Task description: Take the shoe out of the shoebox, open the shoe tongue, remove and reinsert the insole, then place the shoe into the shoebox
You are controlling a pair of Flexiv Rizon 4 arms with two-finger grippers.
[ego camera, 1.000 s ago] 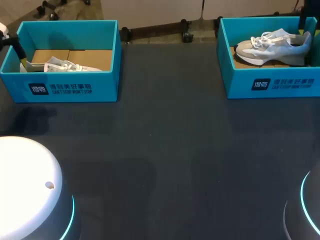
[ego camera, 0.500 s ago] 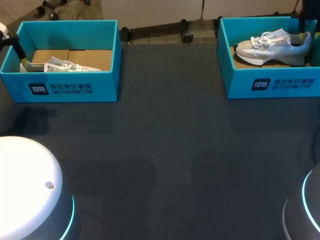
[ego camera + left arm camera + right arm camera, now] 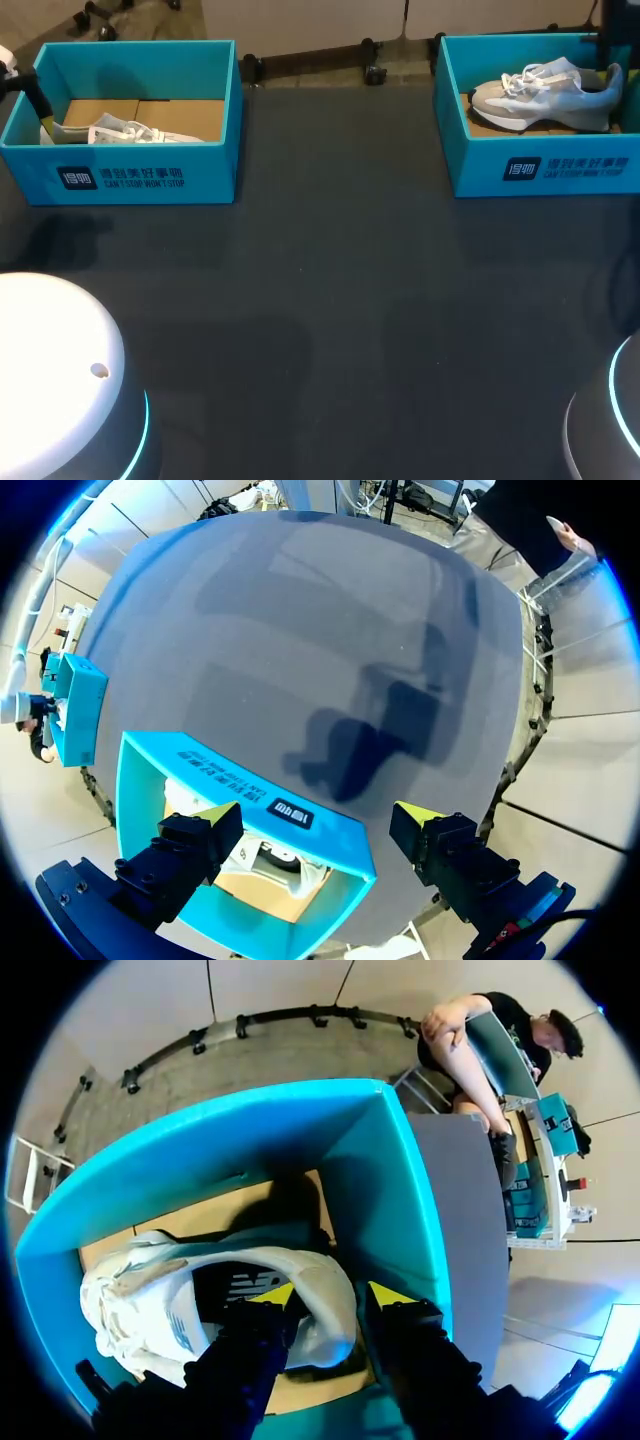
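Two teal shoeboxes stand at the table's far corners. In the right shoebox [image 3: 545, 170] a grey-white sneaker [image 3: 545, 92] lies on brown cardboard with its heel raised toward the box's right wall. My right gripper [image 3: 610, 68] is part open around that heel; in the right wrist view the heel of the sneaker [image 3: 180, 1300] sits between the yellow tips of the gripper [image 3: 328, 1305]. The left shoebox [image 3: 140, 175] holds a second white sneaker [image 3: 125, 131]. My left gripper [image 3: 315, 820] hangs open above this box's near wall [image 3: 240, 790], touching nothing.
A wide stretch of dark tabletop [image 3: 330, 300] lies between and in front of the two boxes. The white dome-shaped arm bases sit at the near left [image 3: 60, 380] and near right [image 3: 610, 420] corners.
The right gripper has moved slightly down over the right sneaker's heel. The left arm and left box are unchanged.
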